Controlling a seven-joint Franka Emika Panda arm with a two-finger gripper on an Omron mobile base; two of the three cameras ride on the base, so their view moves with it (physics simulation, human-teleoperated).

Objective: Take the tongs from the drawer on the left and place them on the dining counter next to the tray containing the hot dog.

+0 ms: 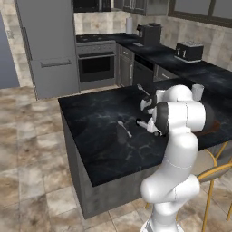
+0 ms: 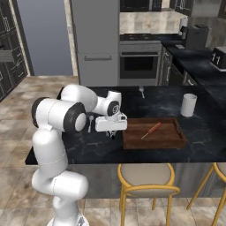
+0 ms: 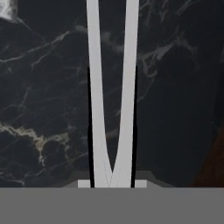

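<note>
In the hand view the tongs [image 3: 97,109] run up from between my fingertips as two pale arms that meet in a V at the bottom, over the black veined marble. My gripper [image 3: 112,177] is shut on the tongs. In the right base view the gripper [image 2: 112,132] hangs low over the dining counter [image 2: 84,148], just left of the brown tray [image 2: 152,143], where the hot dog [image 2: 151,129] lies. From the left base view, the gripper [image 1: 147,123] sits mid-counter, partly behind my arm. A drawer [image 2: 5,55] juts out of the dark cabinets at far left.
A silvery spoon [image 2: 90,122] lies on the marble left of my hand, and another small utensil [image 2: 141,91] sits near the far edge. A white cup [image 2: 188,104] stands beyond the tray. Yellow-legged stools [image 2: 148,185] line the near side of the island.
</note>
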